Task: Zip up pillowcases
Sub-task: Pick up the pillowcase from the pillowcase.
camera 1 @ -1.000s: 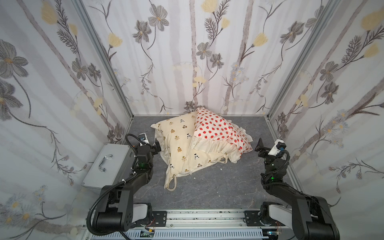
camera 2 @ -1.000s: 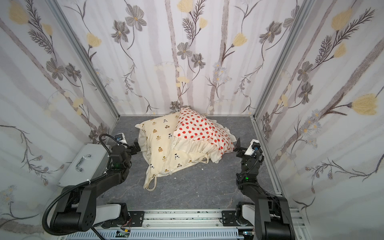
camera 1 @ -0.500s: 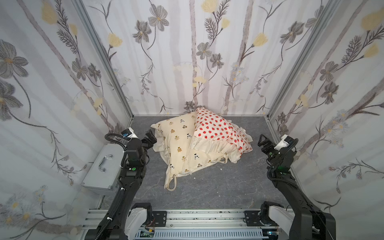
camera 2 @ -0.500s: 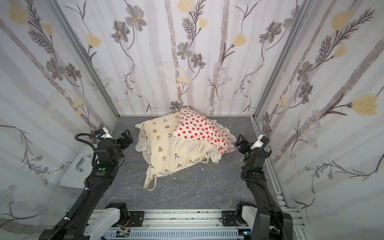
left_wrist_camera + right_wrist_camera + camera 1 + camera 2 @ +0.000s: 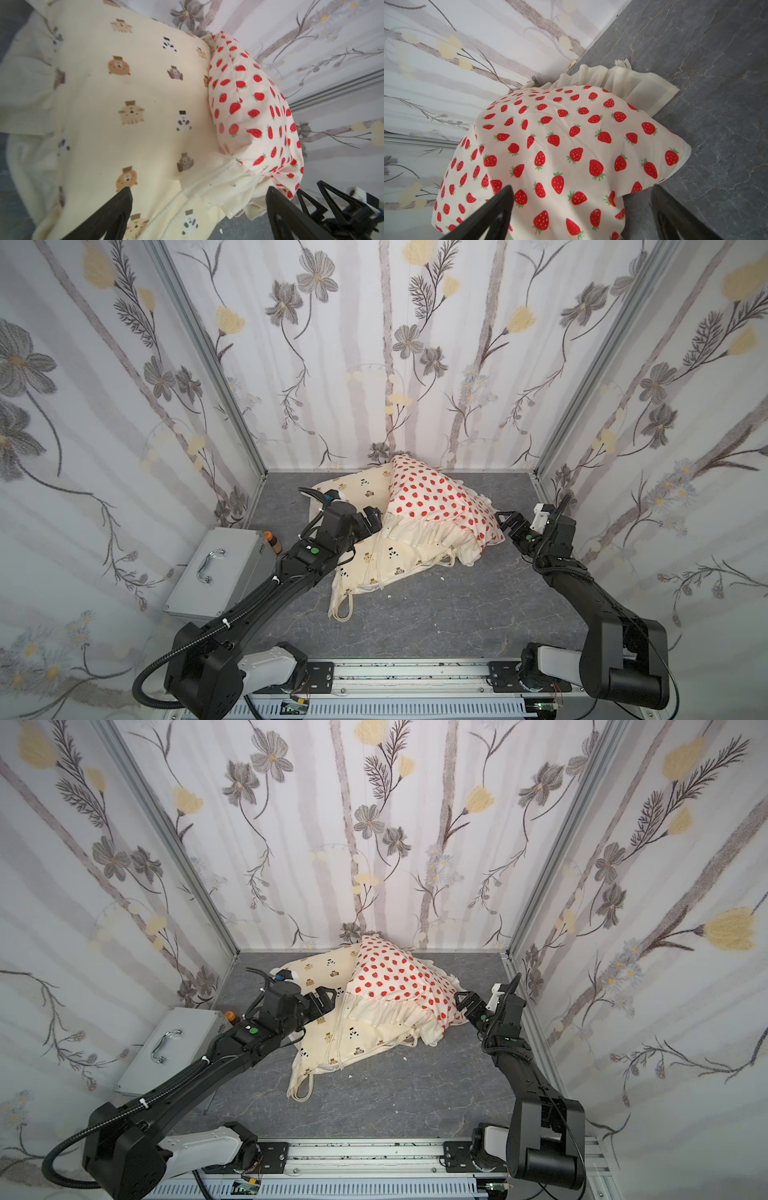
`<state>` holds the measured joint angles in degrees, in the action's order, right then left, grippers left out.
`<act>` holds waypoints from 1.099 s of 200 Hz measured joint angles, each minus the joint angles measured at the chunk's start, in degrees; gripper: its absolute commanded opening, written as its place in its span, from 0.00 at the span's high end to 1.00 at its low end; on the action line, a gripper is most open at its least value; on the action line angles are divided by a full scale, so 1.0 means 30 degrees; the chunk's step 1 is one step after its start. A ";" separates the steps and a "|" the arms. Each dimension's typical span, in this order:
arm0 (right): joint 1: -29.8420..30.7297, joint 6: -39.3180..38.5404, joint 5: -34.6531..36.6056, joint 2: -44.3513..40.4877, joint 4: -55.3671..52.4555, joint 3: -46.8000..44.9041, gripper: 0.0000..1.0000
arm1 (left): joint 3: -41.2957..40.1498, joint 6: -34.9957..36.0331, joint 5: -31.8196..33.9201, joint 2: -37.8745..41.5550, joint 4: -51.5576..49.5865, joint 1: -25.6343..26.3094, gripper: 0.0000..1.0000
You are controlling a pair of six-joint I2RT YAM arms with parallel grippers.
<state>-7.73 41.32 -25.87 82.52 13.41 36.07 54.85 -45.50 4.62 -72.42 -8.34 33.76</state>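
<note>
Cream bear pillowcase (image 5: 374, 568) partly under strawberry pillowcase (image 5: 432, 502); left jaws, right jaws both apart, gripping nothing.

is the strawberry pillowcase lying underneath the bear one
No, in a top view the strawberry pillowcase leans on top of the bear pillowcase, covering part of it.

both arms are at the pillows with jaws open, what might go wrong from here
The strawberry pillowcase leans on the bear pillowcase, so tugging either may drag both.
No zipper pull shows in any view; the open jaws may pinch ruffle or the loose cream ties instead.
The left arm passes close by the silver metal case and might knock it.
</note>
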 measured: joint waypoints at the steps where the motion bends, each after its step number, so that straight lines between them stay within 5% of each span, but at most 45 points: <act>1: -0.0007 0.0007 -0.0029 0.0051 -0.0007 0.0000 0.00 | 0.0036 -0.0015 -0.0007 -0.0073 0.0022 0.0051 0.00; 81: -0.0051 0.0189 -0.0488 0.2288 -0.0809 0.1020 0.00 | 0.4153 -0.0794 -0.1115 -0.7125 0.4109 0.1020 0.05; 169: 0.0437 0.0874 -0.0306 0.6710 -0.1399 0.4357 0.01 | 0.6098 -0.0984 -0.0393 -0.9493 0.4495 0.0976 0.53; 182: 0.0568 0.0860 -0.0138 0.7308 -0.1457 0.4874 0.06 | 0.6105 -0.0984 -0.0248 -0.9530 0.4226 0.0874 0.61; 220: 0.0991 0.0852 -0.0401 0.8888 -0.0838 0.5508 0.29 | 0.6200 -0.0954 -0.0029 -0.9530 0.3810 0.0816 0.64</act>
<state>-4.75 43.88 -27.07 109.19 10.90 52.60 73.45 -48.36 4.54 -101.01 3.09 36.21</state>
